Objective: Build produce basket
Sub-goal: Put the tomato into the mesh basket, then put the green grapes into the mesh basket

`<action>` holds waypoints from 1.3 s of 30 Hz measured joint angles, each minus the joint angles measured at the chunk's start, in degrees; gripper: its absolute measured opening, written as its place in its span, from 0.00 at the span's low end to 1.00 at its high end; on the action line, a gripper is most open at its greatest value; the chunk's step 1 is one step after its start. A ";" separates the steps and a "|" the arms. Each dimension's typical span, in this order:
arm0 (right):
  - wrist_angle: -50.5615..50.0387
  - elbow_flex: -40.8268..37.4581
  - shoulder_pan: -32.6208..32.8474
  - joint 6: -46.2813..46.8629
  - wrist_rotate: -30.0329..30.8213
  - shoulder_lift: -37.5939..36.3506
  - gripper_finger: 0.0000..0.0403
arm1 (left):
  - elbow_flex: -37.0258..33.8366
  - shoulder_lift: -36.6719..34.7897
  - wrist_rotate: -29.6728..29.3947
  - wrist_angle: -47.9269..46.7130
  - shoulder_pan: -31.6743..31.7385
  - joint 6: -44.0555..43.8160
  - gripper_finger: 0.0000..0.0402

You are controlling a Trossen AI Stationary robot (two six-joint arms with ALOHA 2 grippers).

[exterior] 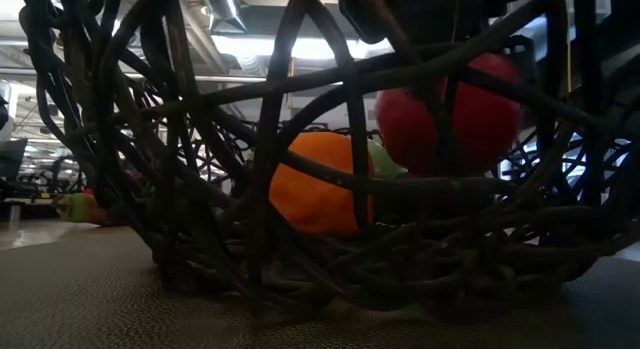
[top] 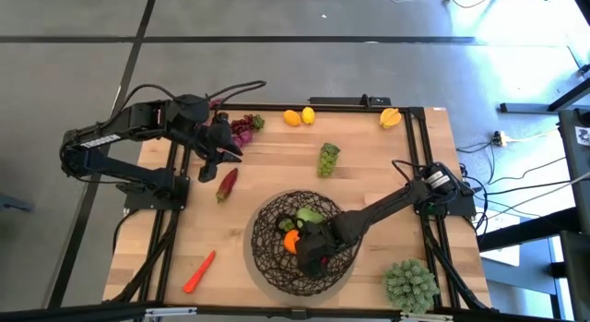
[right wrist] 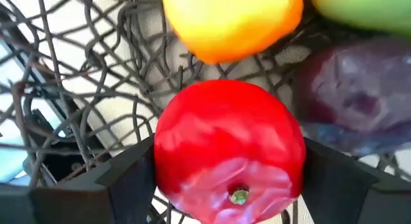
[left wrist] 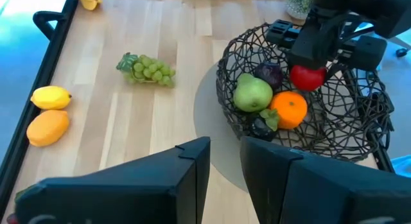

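The basket (top: 265, 232) of dark woven wire stands at the table's near middle. Inside lie an orange (left wrist: 289, 110), a green fruit (left wrist: 252, 94) and a dark purple piece (left wrist: 270, 75). My right gripper (top: 309, 253) reaches down into the basket, shut on a red apple (right wrist: 228, 147). My left gripper (top: 221, 158) hovers over the table's far left with a narrow gap between its fingers (left wrist: 192, 179) and nothing in it. A red pepper (top: 227, 184) lies just below it, and purple grapes (top: 242, 130) lie beside it. My right gripper pinches the red apple between its two fingers (right wrist: 122, 179), one on each opposite side (right wrist: 164, 153) of the fruit. The fingers come from above, slanting down into the basket. The apple (exterior: 450, 119) hangs inside the basket, higher than the orange beside it.
Loose on the table lie green grapes (top: 328, 159), an orange piece and a lemon (top: 300, 116) at the far edge, a yellow piece (top: 390, 117) at the far right and a carrot (top: 198, 271) near left. A pale green spiky plant (top: 410, 285) stands near right.
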 joint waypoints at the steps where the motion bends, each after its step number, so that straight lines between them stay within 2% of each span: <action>1: -0.14 0.00 0.05 0.21 0.01 -0.01 0.78 | 0.00 0.00 0.00 0.00 0.00 0.00 0.19; 8: -2.29 0.00 -0.05 1.64 3.83 -0.09 0.78 | 0.00 -0.02 0.00 0.00 0.00 -0.02 0.19; 18: 0.46 -2.32 0.01 4.61 3.73 -0.11 0.79 | 0.00 -0.01 0.00 0.00 0.00 -0.02 0.19; 22: 0.35 -2.33 0.01 4.46 4.50 -0.11 0.83 | 0.00 0.00 0.00 0.01 0.00 -0.02 0.19; 29: 0.33 -2.36 -0.08 3.04 4.75 -0.11 0.98 | 0.00 0.00 0.00 0.02 0.00 -0.01 0.19; 39: 1.99 -1.05 -0.10 5.75 5.88 -0.11 0.98 | 0.00 0.00 0.00 0.03 0.00 0.00 0.19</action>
